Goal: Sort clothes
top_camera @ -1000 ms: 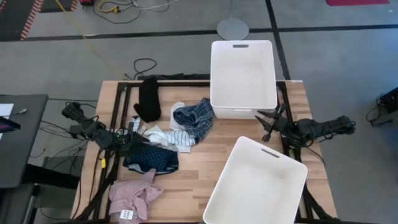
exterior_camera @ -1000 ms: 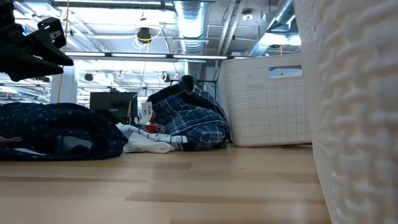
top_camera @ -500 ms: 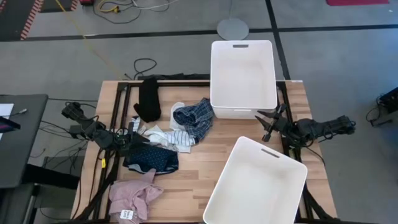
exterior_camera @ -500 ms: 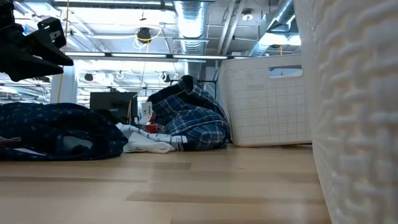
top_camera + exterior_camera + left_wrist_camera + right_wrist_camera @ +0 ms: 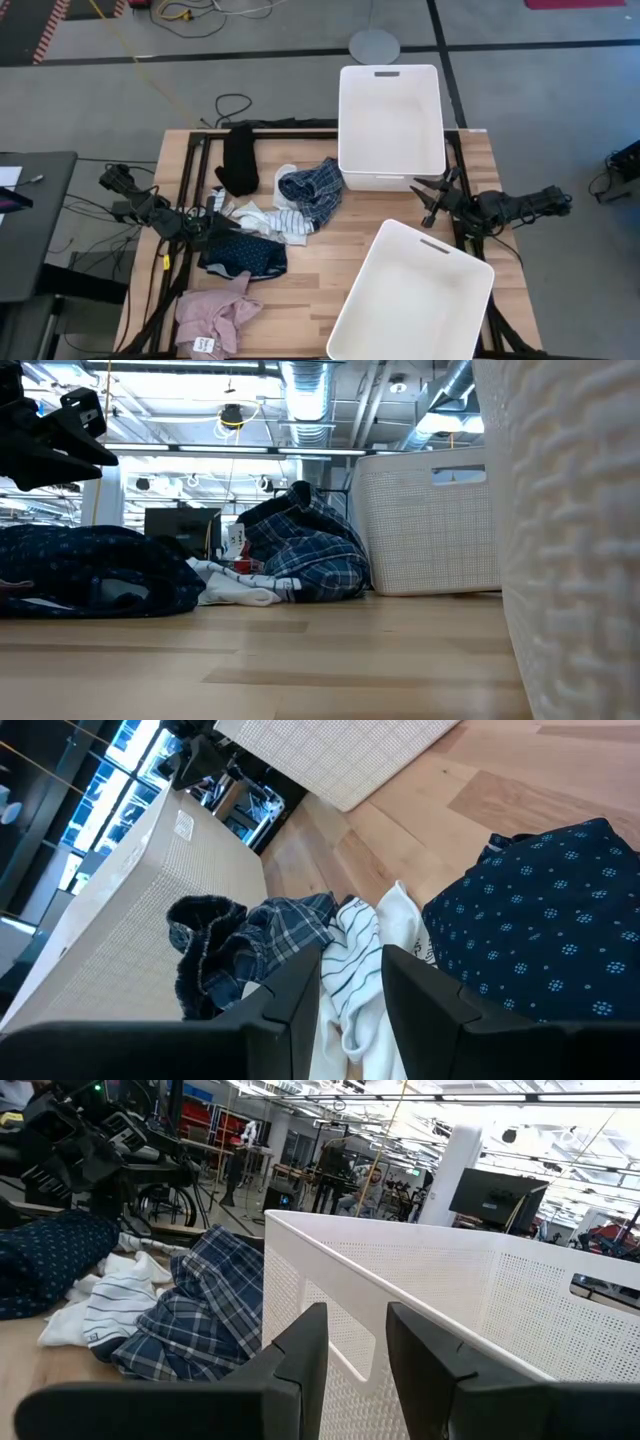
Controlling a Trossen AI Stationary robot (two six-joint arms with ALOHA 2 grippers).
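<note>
Grey concrete floor all around, crossed by dark taped lines, with a red-and-white hazard stripe in the upper left corner of the high view. A yellow cable runs diagonally down from there, and a black cable loops just above the pale wood bench. A round grey floor plate sits at upper centre. At the left edge stands a dark desk. From bench level, an industrial ceiling opens up: silver ducting, pipes, bright strip lights. A dark monitor shows at centre left, another in the right wrist view's upper right.
</note>
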